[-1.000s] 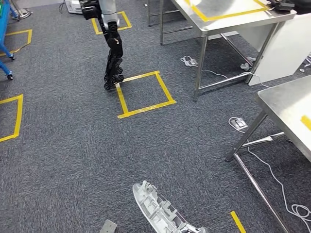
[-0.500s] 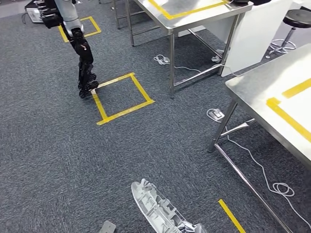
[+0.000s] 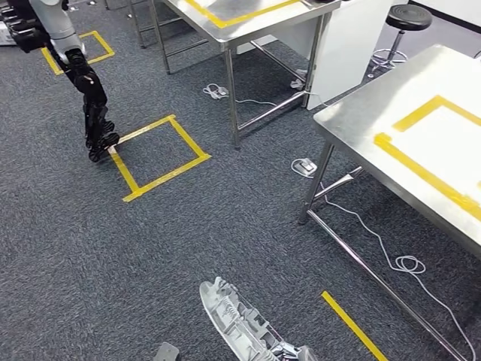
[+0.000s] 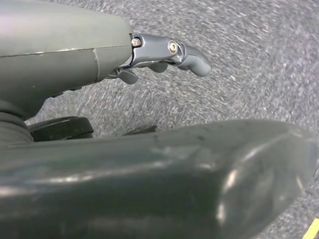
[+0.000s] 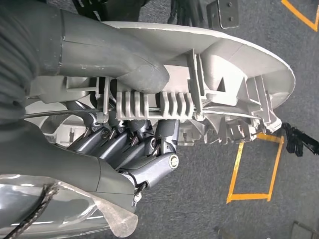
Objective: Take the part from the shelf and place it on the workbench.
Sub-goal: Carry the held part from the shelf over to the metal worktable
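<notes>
Beneath me lay dark grey speckled carpet [image 3: 113, 241], marked with a square of yellow floor tape [image 3: 160, 156] and a single yellow strip [image 3: 352, 325]. To my right stood a steel table [image 3: 363, 120] carrying a taped yellow outline [image 3: 422, 173]; a second steel table [image 3: 238, 30], likewise taped, stood farther off. White cables [image 3: 397, 263] trailed across the carpet under the tables. A black stool [image 3: 408, 19] stood beside a white panel [image 3: 340, 53].
</notes>
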